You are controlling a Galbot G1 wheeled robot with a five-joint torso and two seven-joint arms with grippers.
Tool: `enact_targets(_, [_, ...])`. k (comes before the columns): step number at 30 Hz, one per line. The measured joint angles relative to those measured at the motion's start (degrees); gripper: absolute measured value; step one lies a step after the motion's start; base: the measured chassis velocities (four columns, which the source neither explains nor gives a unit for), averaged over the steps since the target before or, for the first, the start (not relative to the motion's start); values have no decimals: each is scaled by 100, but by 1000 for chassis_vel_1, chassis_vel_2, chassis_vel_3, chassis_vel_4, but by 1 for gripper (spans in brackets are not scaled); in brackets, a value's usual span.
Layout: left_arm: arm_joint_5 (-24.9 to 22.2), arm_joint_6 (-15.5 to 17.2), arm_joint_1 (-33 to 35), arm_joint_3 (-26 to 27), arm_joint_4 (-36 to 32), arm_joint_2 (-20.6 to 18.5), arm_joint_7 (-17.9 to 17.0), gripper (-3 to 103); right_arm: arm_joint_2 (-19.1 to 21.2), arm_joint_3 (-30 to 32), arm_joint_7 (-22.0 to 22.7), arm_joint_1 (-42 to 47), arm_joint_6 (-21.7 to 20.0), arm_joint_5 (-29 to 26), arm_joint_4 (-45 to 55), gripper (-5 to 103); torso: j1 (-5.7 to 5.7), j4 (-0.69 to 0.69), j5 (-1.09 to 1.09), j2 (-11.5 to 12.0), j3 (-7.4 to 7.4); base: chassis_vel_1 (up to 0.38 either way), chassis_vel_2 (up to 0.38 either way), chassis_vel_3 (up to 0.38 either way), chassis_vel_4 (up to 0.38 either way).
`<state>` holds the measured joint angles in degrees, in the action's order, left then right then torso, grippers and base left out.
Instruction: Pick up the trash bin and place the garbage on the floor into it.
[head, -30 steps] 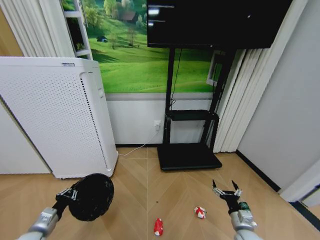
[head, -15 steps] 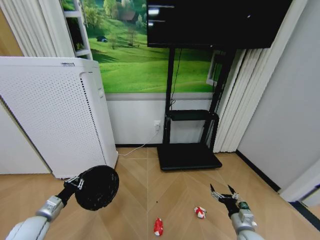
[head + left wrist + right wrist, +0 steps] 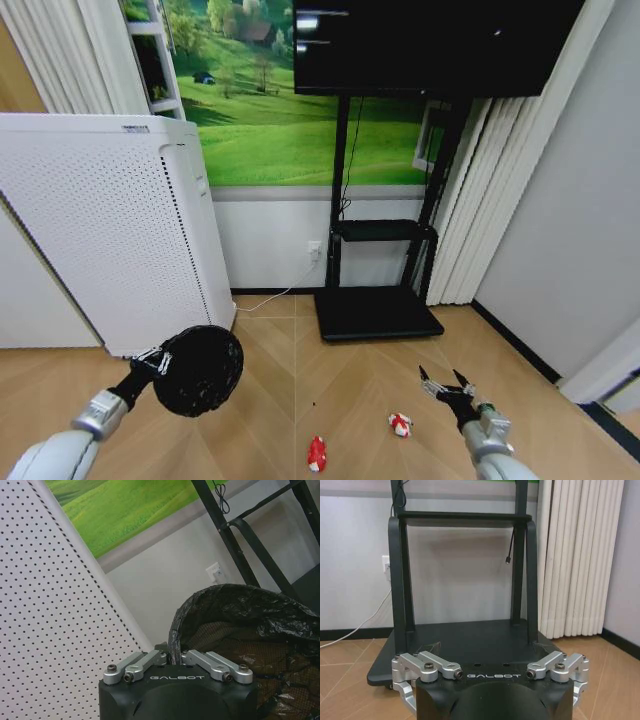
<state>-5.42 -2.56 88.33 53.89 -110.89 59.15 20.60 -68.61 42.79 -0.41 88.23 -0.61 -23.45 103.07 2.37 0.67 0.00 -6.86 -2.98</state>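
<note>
Bin pickup is done: the left end effector (image 3: pixel 150 362) is clamped on the rim of the trash bin (image 3: pixel 198 370), held off the floor beside the white appliance (image 3: pixel 110 230). The right end effector (image 3: pixel 447 385) hangs spread (empty) near the red-and-white piece (image 3: pixel 400 425); the red piece (image 3: pixel 317 453) lies nearby. Next, I'd judge, comes a low reach.
</note>
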Motion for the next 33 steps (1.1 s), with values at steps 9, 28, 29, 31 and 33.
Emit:
enact_targets(9, [6, -9, 6, -26, 46, 51, -11, 6, -69, -63, -2, -53, 65, 181, -95, 100, 0, 0, 0, 0, 0, 0, 0, 0, 0])
enact_targets(28, [34, -38, -11, -78, 98, 102, -8, 6, -115, -99, 15, -87, 108, 190, -132, 100, 0, 0, 4, 0, 0, 179, 165, -159, -179])
enact_targets(29, [34, -38, -11, -78, 98, 102, -8, 6, -115, -99, 15, -87, 108, 190, -132, 100, 0, 0, 4, 0, 0, 300, 275, -292, -285])
enact_targets(31, [37, -41, -16, -95, 105, 117, -8, 6, -115, -98, 18, -85, 113, 190, -132, 100, 0, 0, -5, -1, -1, 305, 281, -290, -323])
enact_targets(33, [39, -41, -18, -100, 106, 120, -9, 6, -115, -98, 21, -85, 123, 190, -133, 100, 0, 0, -3, -1, 0, 317, 314, -317, -334])
